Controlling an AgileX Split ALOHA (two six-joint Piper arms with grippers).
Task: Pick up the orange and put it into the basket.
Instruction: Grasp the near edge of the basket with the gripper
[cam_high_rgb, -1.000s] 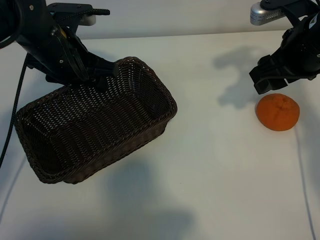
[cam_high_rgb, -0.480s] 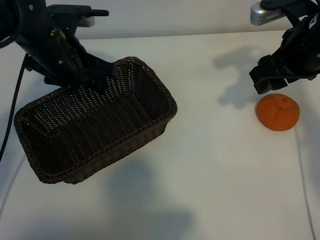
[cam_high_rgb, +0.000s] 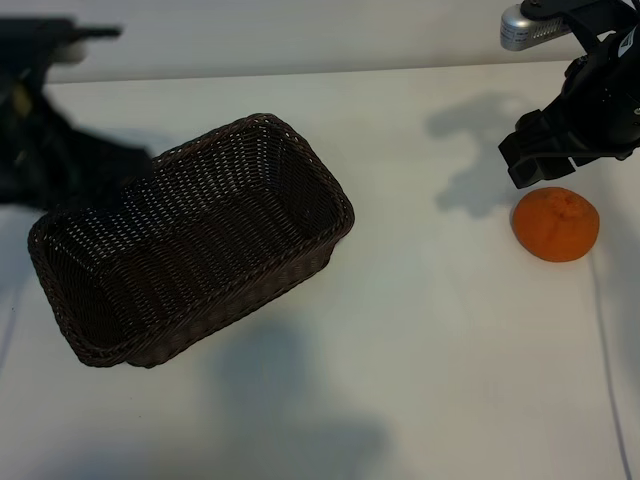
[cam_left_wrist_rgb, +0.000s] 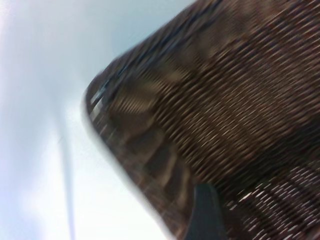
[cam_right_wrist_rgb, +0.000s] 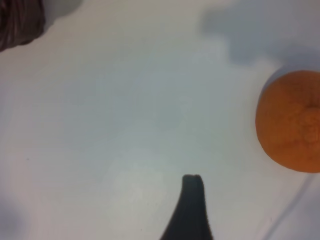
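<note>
The orange (cam_high_rgb: 556, 225) lies on the white table at the right, also seen in the right wrist view (cam_right_wrist_rgb: 290, 122). My right gripper (cam_high_rgb: 535, 165) hovers just behind and above it, open, with nothing in it; one dark finger (cam_right_wrist_rgb: 192, 205) shows over bare table, apart from the fruit. The dark brown wicker basket (cam_high_rgb: 300, 255) stands at the left, with nothing inside. My left gripper (cam_high_rgb: 120, 165) is a blurred dark shape past the basket's far left rim, open and holding nothing. Its wrist view shows the basket's woven wall (cam_left_wrist_rgb: 225, 100) close by and one finger (cam_left_wrist_rgb: 205, 215).
A thin shadow (cam_high_rgb: 603, 340) runs along the table's right side, beside the orange. The table's far edge meets a pale wall behind both arms. Bare white tabletop lies between the basket and the orange. A corner of the basket (cam_right_wrist_rgb: 20, 20) shows in the right wrist view.
My left arm has swung quickly leftward, away from the basket's far rim where it hovered. The basket, the orange and the right arm have not moved.
</note>
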